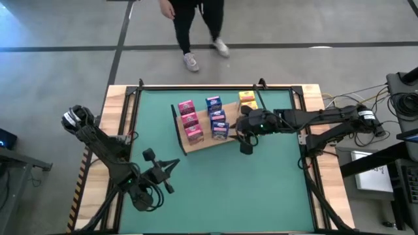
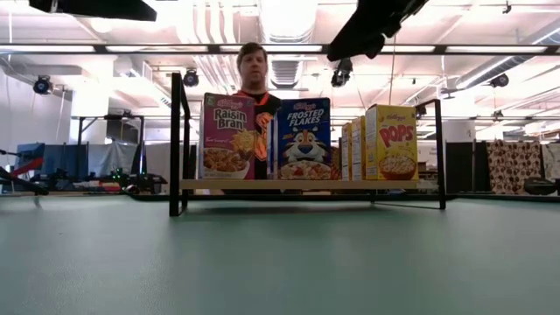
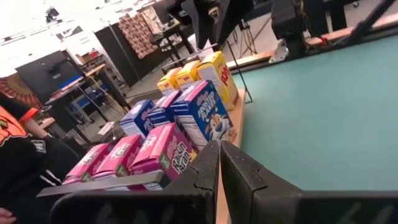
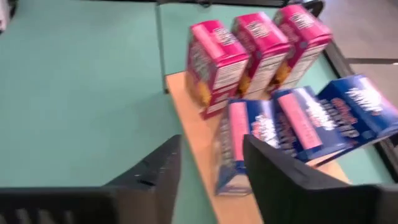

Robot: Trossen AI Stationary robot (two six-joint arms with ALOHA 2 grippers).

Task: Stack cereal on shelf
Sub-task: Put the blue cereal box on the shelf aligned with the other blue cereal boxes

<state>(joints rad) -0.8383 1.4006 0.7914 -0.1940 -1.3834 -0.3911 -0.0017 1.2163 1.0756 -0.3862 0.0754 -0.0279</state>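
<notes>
Left to right across the table: the left gripper (image 1: 171, 166) waits raised above the green mat (image 1: 222, 189), well apart from the shelf, fingers pressed together and holding nothing. The shelf (image 1: 196, 143) lies near the middle of the mat toward its far edge, a wooden board carried between black wire frames. On it stand three rows of cereal: pink boxes (image 1: 189, 120) at the left, blue boxes (image 1: 216, 117) in the middle, yellow boxes (image 1: 247, 100) at the right; in the low view they read as Raisin Bran (image 2: 227, 136), Frosted Flakes (image 2: 304, 138) and Pops (image 2: 390, 142), all upright on the board. The right gripper (image 1: 244, 139) hangs above the shelf's right end, beside the blue row; its wrist view shows the fingers (image 4: 152, 174) spread with nothing between them, the nearest blue box (image 4: 235, 149) just ahead of them. All nine boxes appear to be on the board. Handling judgement: the boxes are probably light, thin cardboard, stiff enough to pinch but easy to dent and easy to tip. Take one across its two broad printed faces, near mid-height, with moderate force; the glossy print may slip, and a neighbour standing close can be knocked over. Beyond the table a person (image 1: 196, 26) stands.
</notes>
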